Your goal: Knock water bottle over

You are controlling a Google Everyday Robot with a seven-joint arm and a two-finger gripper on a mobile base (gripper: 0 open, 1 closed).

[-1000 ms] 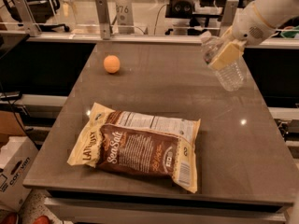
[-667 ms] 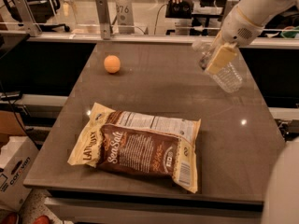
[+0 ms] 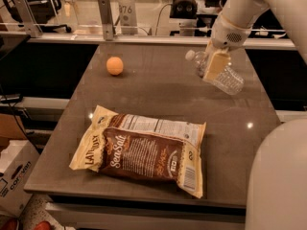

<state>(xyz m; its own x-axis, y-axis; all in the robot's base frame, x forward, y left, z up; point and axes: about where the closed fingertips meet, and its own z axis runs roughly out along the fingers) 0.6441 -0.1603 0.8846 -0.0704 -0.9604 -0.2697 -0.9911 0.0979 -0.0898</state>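
arm – white, rounded | wrist – dotted grille | claw – cream, upper right

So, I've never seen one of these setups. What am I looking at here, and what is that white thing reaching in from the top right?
The white thing is the robot's arm. There is a single camera, looking down at the table from the near side; where it is mounted is not known. The arm ends in a two-finger gripper, which is at the far right of the dark table, right against the water bottle. The bottle is clear with a white cap and is tilted, cap pointing up and left; the gripper holds it above the table. On the table are an orange ball at the far left and a large snack bag lying flat near the front. The pale curved shape at bottom right is probably part of the robot.
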